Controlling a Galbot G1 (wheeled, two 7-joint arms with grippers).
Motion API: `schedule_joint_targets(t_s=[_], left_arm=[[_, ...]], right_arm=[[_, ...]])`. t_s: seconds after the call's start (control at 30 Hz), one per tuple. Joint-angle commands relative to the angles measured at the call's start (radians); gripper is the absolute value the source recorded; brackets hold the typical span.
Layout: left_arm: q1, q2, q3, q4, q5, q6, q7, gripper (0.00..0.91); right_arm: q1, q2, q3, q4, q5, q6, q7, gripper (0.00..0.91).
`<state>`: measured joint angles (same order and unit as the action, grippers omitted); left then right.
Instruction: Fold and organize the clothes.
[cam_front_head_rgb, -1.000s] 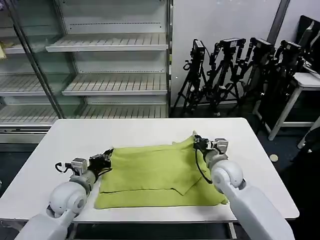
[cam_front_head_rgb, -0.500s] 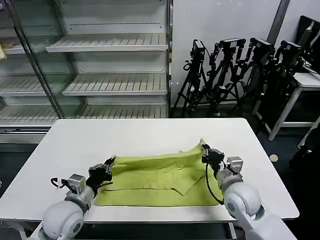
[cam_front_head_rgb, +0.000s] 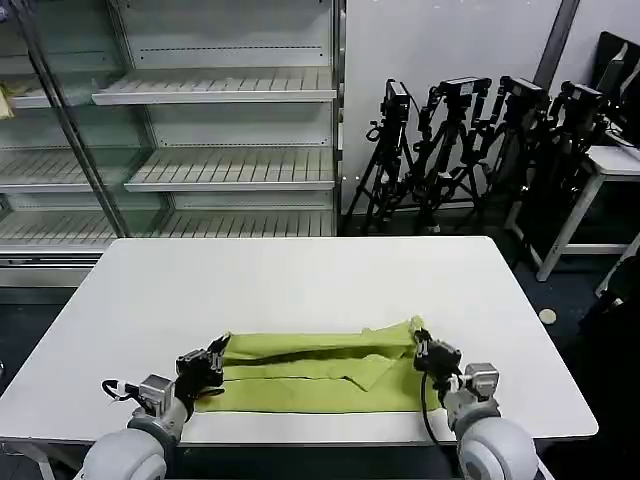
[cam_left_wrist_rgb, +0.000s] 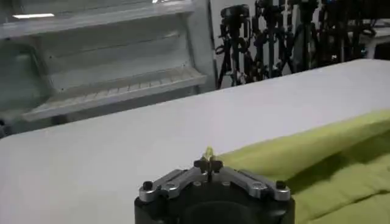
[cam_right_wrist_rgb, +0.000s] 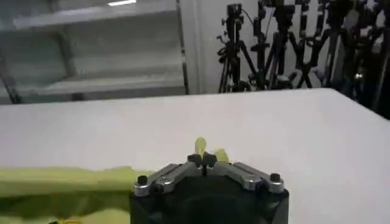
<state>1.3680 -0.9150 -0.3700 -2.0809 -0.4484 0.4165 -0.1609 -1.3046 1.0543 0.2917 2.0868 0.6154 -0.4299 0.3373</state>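
Observation:
The lime yellow-green shirt lies folded into a long band near the front edge of the white table. My left gripper is shut on the shirt's left far corner; a tip of fabric pokes out between its fingers. My right gripper is shut on the right far corner, where fabric also sticks up past the pinched fingers. Both corners are held just above the table, and the upper layer of the shirt is drawn over the lower one.
The far half of the table is bare. Empty glass-fronted shelves stand behind it, and a cluster of black tripods stands at the back right. Another white table shows at the far right.
Both grippers have pulled back toward the table's front edge, dragging the shirt's far edge over the near part. The shirt went from a wide spread to a narrow folded band.

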Motion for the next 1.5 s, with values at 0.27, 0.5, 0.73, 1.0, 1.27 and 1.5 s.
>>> schedule_joint_targets(t_s=[0.27, 0.5, 0.73, 1.0, 1.27, 1.5], left_arm=[[0.071, -0.035, -0.033, -0.030, 0.087, -0.013, -0.017, 0.907], [0.112, -0.091, -0.062, -0.111, 0.064, -0.046, -0.109, 0.907], [0.172, -0.181, -0.024, -0.123, -0.007, -0.043, -0.204, 0.907], [0.141, -0.235, 0.008, -0.038, -0.060, -0.021, -0.250, 0.907], [0.121, -0.235, 0.011, -0.017, -0.137, -0.024, -0.253, 0.020], [0.123, -0.240, 0.008, -0.026, -0.195, -0.029, -0.248, 0.020]], right_arm=[[-0.087, 0.016, 0.030, 0.066, -0.040, -0.031, -0.001, 0.907], [-0.161, 0.010, 0.082, 0.166, -0.065, -0.015, 0.004, 0.907], [-0.206, 0.014, 0.120, 0.201, -0.067, -0.011, 0.005, 0.907], [-0.227, 0.025, 0.126, 0.205, -0.070, -0.007, 0.007, 0.907], [-0.244, 0.027, 0.141, 0.213, -0.068, -0.006, 0.010, 0.907], [-0.247, 0.029, 0.145, 0.222, -0.065, -0.007, 0.013, 0.907]])
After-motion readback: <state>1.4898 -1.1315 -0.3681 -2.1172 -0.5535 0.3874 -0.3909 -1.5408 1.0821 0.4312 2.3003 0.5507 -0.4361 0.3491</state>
